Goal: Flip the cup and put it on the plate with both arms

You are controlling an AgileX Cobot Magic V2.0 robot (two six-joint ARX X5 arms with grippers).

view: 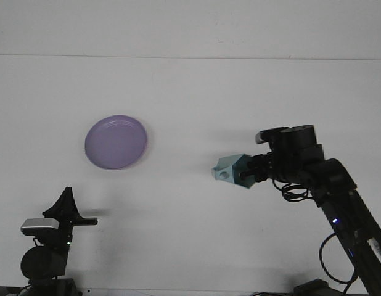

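The right gripper (247, 175) is closed around the cup (230, 172), a pale teal one with angular sides. The cup is lifted above the white table (190, 234) and lies tilted on its side, pointing toward 9 o'clock from the gripper. The right arm (329, 185) reaches in from 4 o'clock, bent at the elbow.

The purple plate (116, 142) rests flat on the table, well apart from the cup, at about 10 o'clock from it. Nothing is on the plate.

The left gripper (67, 206) is at 7 o'clock of the table, near the front edge and low. It is dark and seen from one side, so I cannot tell if its fingers are apart or together.
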